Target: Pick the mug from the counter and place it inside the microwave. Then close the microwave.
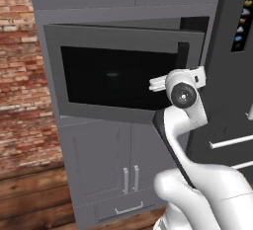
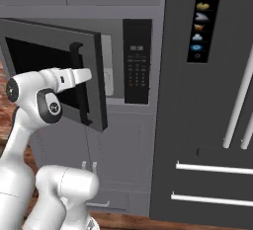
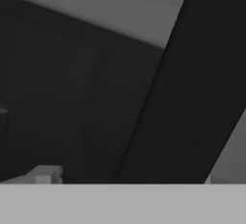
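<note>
The microwave (image 2: 137, 61) is built into grey cabinetry, and its dark glass door (image 1: 113, 76) stands partly open, swung out toward me. My gripper (image 2: 87, 74) is at the door's outer face beside the black vertical handle (image 2: 76, 83). Its fingertips are visible in both base cameras. In the hand view the black handle (image 3: 192, 83) crosses as a wide slanted band in front of the dark glass (image 3: 72, 98), very close, with nothing between the jaws. The gripper is open and holds nothing. The mug and the counter are out of view.
A tall dark fridge (image 2: 207, 125) with long pale handles (image 2: 237, 100) stands right of the microwave. Grey cabinet doors (image 1: 128, 174) lie below it. A brick wall (image 1: 20, 76) and wooden floor (image 1: 29, 194) are at the left.
</note>
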You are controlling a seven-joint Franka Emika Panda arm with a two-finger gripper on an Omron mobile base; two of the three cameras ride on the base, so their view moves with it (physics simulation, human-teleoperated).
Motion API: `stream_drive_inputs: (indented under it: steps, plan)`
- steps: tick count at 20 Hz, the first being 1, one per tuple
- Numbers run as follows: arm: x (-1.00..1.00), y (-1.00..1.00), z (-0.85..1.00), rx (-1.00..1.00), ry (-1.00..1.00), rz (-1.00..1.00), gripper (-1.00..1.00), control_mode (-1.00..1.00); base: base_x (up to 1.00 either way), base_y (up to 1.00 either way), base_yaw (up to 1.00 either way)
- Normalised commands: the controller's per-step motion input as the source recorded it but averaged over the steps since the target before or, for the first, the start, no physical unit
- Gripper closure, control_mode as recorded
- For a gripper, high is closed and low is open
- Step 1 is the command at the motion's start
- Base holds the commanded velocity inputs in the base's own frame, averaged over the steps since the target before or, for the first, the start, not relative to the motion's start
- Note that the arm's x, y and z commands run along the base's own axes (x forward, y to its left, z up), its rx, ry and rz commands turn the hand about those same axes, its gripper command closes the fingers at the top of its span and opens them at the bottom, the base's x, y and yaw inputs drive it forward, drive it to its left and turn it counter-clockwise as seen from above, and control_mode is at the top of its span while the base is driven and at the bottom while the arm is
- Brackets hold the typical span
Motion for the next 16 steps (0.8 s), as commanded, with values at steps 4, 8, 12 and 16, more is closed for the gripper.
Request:
stream_drive_inputs:
  steps: [4,8,12,16]
  plan:
    - [0.36,-0.16,0.0,0.08,0.0,0.0,-1.0,-1.0,0.0,0.0,0.0]
    - [0.37,-0.18,0.0,0.09,0.0,0.0,-1.0,-1.0,0.0,0.0,0.0]
    - [0.4,-0.18,0.0,0.09,0.0,0.0,-1.0,-1.0,0.0,0.0,0.0]
    - [0.39,-0.19,0.0,0.07,0.0,0.0,-1.0,-1.0,0.0,0.0,0.0]
